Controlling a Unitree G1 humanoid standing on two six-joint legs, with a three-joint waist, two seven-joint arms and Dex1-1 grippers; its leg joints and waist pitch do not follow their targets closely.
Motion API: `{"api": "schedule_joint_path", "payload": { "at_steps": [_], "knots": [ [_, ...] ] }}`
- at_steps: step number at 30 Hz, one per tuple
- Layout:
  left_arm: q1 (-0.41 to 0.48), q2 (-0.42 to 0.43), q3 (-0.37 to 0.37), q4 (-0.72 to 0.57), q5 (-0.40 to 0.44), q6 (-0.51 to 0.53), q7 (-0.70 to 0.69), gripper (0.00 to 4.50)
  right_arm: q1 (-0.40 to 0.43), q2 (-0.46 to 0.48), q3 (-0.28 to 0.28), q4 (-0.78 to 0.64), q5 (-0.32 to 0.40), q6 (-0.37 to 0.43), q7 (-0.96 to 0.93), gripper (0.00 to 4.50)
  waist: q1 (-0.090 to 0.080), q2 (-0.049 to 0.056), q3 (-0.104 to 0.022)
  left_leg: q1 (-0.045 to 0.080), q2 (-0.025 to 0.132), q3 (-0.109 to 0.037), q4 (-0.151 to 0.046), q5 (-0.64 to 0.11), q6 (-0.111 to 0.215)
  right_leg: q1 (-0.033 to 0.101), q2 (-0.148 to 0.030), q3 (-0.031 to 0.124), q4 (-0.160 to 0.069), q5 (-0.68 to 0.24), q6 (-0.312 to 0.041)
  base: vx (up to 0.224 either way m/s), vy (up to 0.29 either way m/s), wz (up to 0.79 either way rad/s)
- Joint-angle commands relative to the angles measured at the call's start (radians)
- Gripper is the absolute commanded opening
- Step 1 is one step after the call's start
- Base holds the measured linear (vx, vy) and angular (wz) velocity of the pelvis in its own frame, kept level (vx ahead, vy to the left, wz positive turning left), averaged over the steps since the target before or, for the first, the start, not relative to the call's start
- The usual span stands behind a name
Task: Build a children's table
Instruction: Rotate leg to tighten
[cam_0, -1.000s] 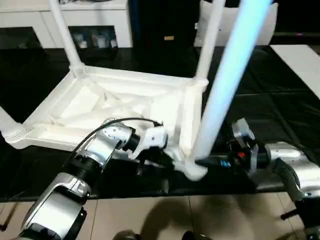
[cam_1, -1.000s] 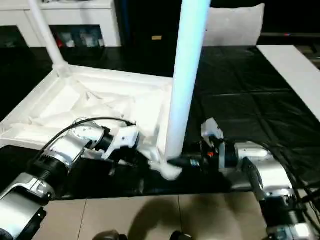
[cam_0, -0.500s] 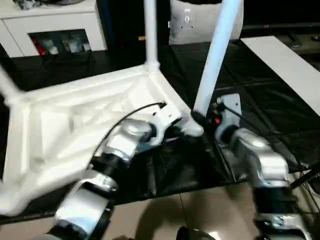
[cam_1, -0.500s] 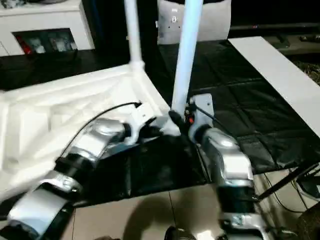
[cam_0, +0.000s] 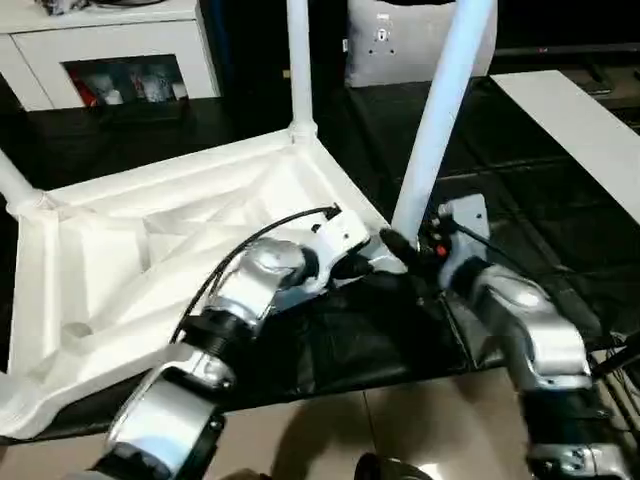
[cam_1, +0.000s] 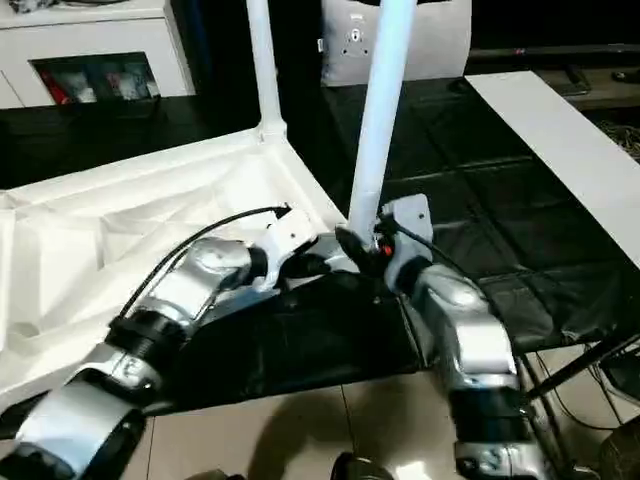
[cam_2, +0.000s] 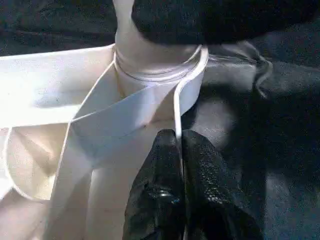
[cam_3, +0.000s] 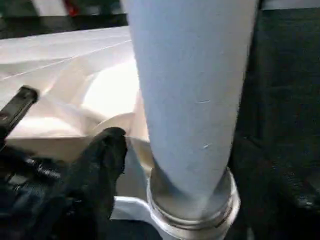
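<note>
**A:** Where was the table (cam_0: 200, 230) at that moment?

**B:** Upside down on the black-covered bench (cam_0: 560, 200), ribbed underside up. Three legs stood in their corner sockets. The nearest leg (cam_0: 440, 110) rose from the socket (cam_2: 160, 75) at the corner closest to the robot, and both arms worked there.

**A:** And the grippers?

**B:** The left gripper (cam_2: 182, 150) was clenched on the thin rim of the tabletop right beside that socket, pinning the corner. The right gripper (cam_1: 362, 243) sat at the foot of the nearest leg with one black finger (cam_3: 100, 160) beside the tube; it was loosening its grip.

**A:** How would you have done the seating well?

**B:** I'd judge the collar looked nearly home. Keep the left pinch firm so the top can't skate, hold the leg low near the socket, and press straight along its axis; any sideways lean could jam the taper
</note>
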Motion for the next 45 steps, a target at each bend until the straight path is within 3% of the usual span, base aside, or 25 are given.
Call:
{"api": "schedule_joint_path", "payload": {
  "at_steps": [1, 3, 4, 7, 11, 13, 16, 19, 23, 35, 43, 45],
  "knots": [
    [0.012, 0.019, -0.03, -0.044, -0.022, -0.07, -0.093, 0.0, 0.001, -0.054, 0.034, 0.002, 0.014, -0.049, 0.117, 3.77, 0.013, -0.019, -0.068, -0.003, 0.072, -0.042, -0.061, -0.087, 0.131, 0.077, -0.103, 0.086, -0.071, -0.342, -0.033, 0.0, 0.0, 0.0],
    [0.015, 0.052, -0.042, -0.036, -0.015, -0.107, -0.136, 0.0, 0.001, -0.108, 0.024, 0.021, 0.024, -0.099, 0.203, 3.77, 0.013, -0.02, -0.068, 0.0, 0.077, -0.042, -0.062, -0.088, 0.133, 0.072, -0.101, 0.088, -0.07, -0.339, -0.033, 0.0, 0.0, 0.0],
    [0.015, 0.059, -0.045, -0.034, -0.014, -0.114, -0.146, 0.0, 0.002, -0.121, 0.024, 0.024, 0.027, -0.109, 0.225, 3.99, 0.017, -0.02, -0.068, 0.001, 0.076, -0.041, -0.061, -0.091, 0.133, 0.071, -0.103, 0.088, -0.07, -0.341, -0.033, 0.0, 0.0, 0.0],
    [0.018, 0.096, -0.062, -0.026, -0.017, -0.164, -0.22, 0.0, 0.023, -0.221, 0.044, 0.034, 0.06, -0.179, 0.417, 3.99, 0.037, -0.021, -0.073, 0.006, 0.08, -0.039, -0.06, -0.079, 0.142, 0.072, -0.103, 0.091, -0.063, -0.319, -0.042, 0.0, 0.0, 0.0],
    [0.021, 0.125, -0.081, -0.028, -0.02, -0.209, -0.287, 0.0, 0.04, -0.289, 0.072, 0.057, 0.061, -0.251, 0.543, 3.99, 0.054, -0.024, -0.077, 0.003, 0.086, -0.04, -0.058, -0.043, 0.158, 0.073, -0.105, 0.093, -0.051, -0.261, -0.063, 0.0, 0.0, 0.0],
    [0.029, 0.141, -0.092, -0.036, -0.037, -0.263, -0.349, 0.0, 0.037, -0.315, 0.076, 0.087, 0.082, -0.283, 0.628, 3.99, 0.06, -0.025, -0.076, 0.0, 0.082, -0.037, -0.058, -0.052, 0.156, 0.075, -0.105, 0.091, -0.053, -0.283, -0.069, 0.0, 0.0, 0.0],
    [0.035, 0.168, -0.12, -0.036, -0.039, -0.329, -0.426, 0.0, 0.02, -0.335, 0.076, 0.139, 0.121, -0.278, 0.732, 3.84, 0.068, -0.024, -0.077, 0.002, 0.086, -0.037, -0.057, -0.055, 0.155, 0.073, -0.103, 0.09, -0.054, -0.298, -0.066, 0.0, 0.0, 0.0],
    [0.035, 0.178, -0.129, -0.037, -0.044, -0.35, -0.463, 0.0, 0.009, -0.341, 0.082, 0.16, 0.134, -0.281, 0.768, 3.49, 0.082, -0.028, -0.077, 0.007, 0.09, -0.035, -0.057, -0.048, 0.148, 0.069, -0.104, 0.092, -0.053, -0.305, -0.065, 0.0, 0.0, 0.0],
    [0.032, 0.192, -0.139, -0.045, -0.055, -0.375, -0.529, 0.0, -0.009, -0.345, 0.098, 0.189, 0.161, -0.289, 0.838, 3.36, 0.09, -0.028, -0.076, 0.007, 0.09, -0.034, -0.059, -0.056, 0.136, 0.069, -0.105, 0.092, -0.054, -0.328, -0.058, 0.0, 0.0, 0.0],
    [0.021, 0.199, -0.155, -0.038, -0.064, -0.408, -0.583, 0.0, -0.017, -0.335, 0.144, 0.183, 0.169, -0.276, 0.914, 2.14, 0.096, -0.027, -0.071, 0.007, 0.089, -0.034, -0.061, -0.059, 0.126, 0.068, -0.104, 0.092, -0.057, -0.335, -0.052, 0.0, 0.0, 0.0],
    [0.022, 0.196, -0.14, -0.031, -0.073, -0.377, -0.57, 0.0, -0.003, -0.339, 0.155, 0.142, 0.217, -0.189, 0.953, 1.91, 0.096, -0.027, -0.066, 0.009, 0.092, -0.036, -0.064, -0.059, 0.128, 0.067, -0.102, 0.092, -0.057, -0.329, -0.053, 0.0, 0.0, 0.0],
    [0.021, 0.173, -0.117, -0.035, -0.081, -0.306, -0.517, 0.0, 0.013, -0.319, 0.139, 0.089, 0.259, -0.126, 0.91, 1.91, 0.098, -0.027, -0.066, 0.01, 0.096, -0.037, -0.064, -0.053, 0.125, 0.067, -0.105, 0.094, -0.056, -0.321, -0.058, 0.0, 0.0, 0.0]
  ]
}}
